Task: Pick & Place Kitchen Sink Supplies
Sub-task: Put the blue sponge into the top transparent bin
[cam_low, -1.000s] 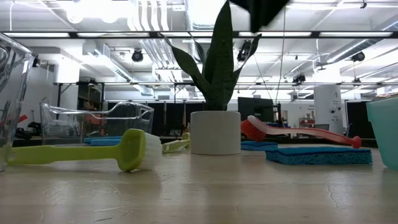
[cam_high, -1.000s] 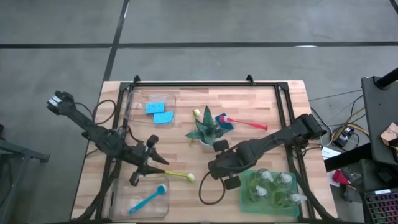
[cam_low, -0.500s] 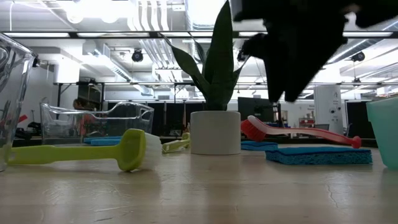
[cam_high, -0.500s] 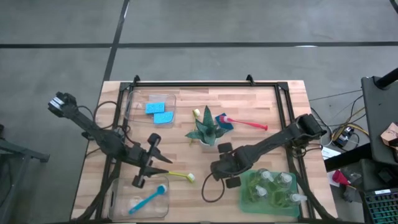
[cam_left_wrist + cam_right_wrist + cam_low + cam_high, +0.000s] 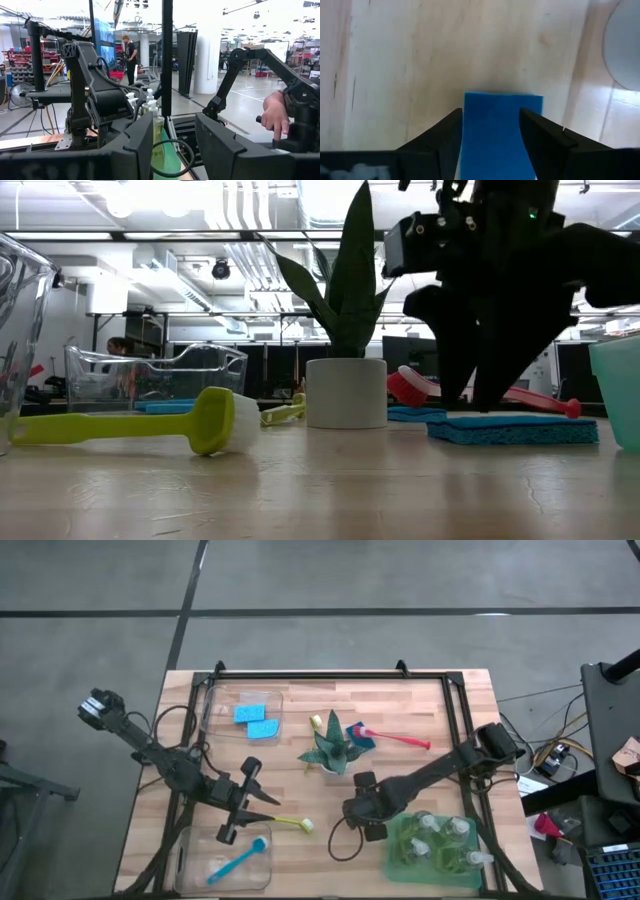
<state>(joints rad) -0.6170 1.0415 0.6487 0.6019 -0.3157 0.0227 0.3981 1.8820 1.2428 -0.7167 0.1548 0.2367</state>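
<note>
Right wrist view: right hand (image 5: pixel 491 142) points straight down at the tabletop (image 5: pixel 395 60), fingers parted to either side of a blue sponge (image 5: pixel 500 130) lying flat, not clamped on it; the high view hides this sponge under the arm, beside the green tray (image 5: pixel 400 858). Low view: that sponge (image 5: pixel 512 429) rests on the wood near the potted plant (image 5: pixel 346 390), yellow-green brush (image 5: pixel 130 423) nearer the camera. Left hand (image 5: pixel 242 802) hovers part-open and empty beside that brush (image 5: pixel 288 823); its wrist view shows pump bottles (image 5: pixel 154 120) beyond.

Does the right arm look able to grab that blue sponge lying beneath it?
Probably yes: the right gripper hangs directly above the blue sponge with fingers parted, and nothing shows between them.
</note>
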